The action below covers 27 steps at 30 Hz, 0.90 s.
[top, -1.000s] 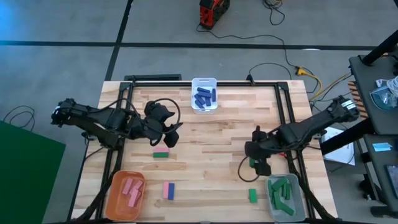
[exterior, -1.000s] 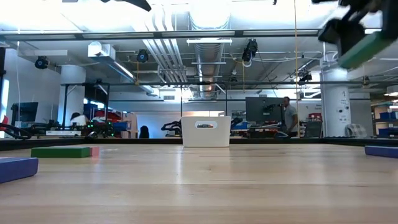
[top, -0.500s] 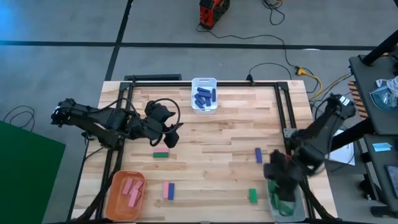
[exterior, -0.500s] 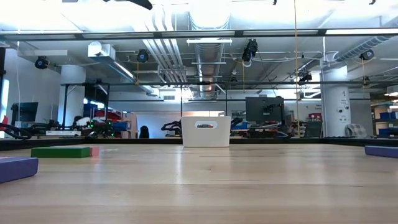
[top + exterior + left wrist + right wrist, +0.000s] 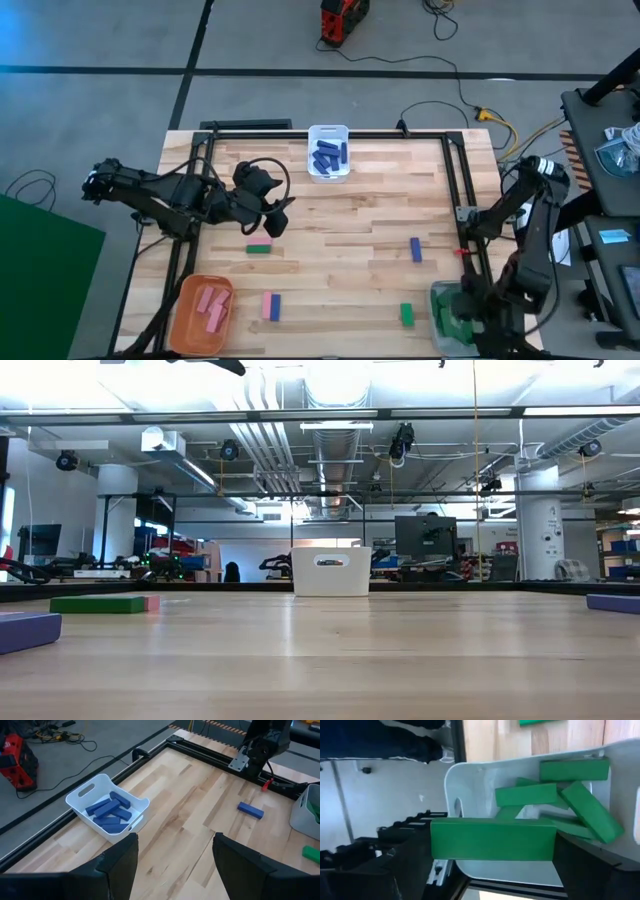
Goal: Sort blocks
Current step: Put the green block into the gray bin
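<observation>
Right hand (image 5: 492, 845) clamps a green rectangular block (image 5: 492, 839) just above the grey plastic bin (image 5: 530, 870) of green blocks (image 5: 526, 795) at the worktop's (image 5: 350, 225) near right corner. Left hand (image 5: 172, 855) hangs wide open over the worktop's left half.

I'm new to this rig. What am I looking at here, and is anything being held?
Two dark robot arms work at a wooden table, sorting coloured blocks into bins. One picture looks straight down, one looks level across the tabletop, and one comes from each wrist. The left tool waits open above the table's left side. The right tool is over the grey bin, gripping a green block. Blue blocks fill the white bin and pink ones the orange bin. Loose blocks lie on the table: one green, one blue, a pink-and-green pair and a pink-and-blue pair.
</observation>
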Available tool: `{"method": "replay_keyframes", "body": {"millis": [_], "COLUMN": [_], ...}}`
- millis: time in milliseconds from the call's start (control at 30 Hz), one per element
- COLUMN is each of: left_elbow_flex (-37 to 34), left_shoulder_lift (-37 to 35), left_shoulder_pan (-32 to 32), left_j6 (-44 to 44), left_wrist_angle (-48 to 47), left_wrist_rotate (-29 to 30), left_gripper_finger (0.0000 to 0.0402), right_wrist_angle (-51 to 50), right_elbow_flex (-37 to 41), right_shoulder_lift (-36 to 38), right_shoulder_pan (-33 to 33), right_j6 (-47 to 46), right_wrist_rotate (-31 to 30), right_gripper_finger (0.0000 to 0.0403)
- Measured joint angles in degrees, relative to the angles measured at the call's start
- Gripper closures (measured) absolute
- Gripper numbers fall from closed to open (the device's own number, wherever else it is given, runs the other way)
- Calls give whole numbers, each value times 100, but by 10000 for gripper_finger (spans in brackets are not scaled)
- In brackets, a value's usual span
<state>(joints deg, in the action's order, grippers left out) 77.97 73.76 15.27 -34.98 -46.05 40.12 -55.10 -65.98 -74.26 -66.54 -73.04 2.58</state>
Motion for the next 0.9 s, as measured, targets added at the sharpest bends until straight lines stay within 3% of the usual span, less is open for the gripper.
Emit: {"method": "replay_keyframes", "body": {"millis": [467, 733, 900], "left_elbow_flex": [0, 0, 0], "left_shoulder_lift": [0, 0, 0], "left_shoulder_pan": [-11, -11, -11], "left_j6": [0, -2, -2], "left_wrist_angle": [35, 42, 50], "left_wrist_rotate": [-1, -2, -2], "left_gripper_finger": [171, 171, 171], "right_wrist_angle": [5, 75, -54], "right_elbow_flex": [-32, -65, -78], "right_shoulder_lift": [-419, -418, -417], "right_shoulder_pan": [-71, -71, -71], "right_j6": [-91, 699, 592], "right_wrist_rotate": [124, 347, 351], "right_gripper_finger": [38, 37, 32]}}
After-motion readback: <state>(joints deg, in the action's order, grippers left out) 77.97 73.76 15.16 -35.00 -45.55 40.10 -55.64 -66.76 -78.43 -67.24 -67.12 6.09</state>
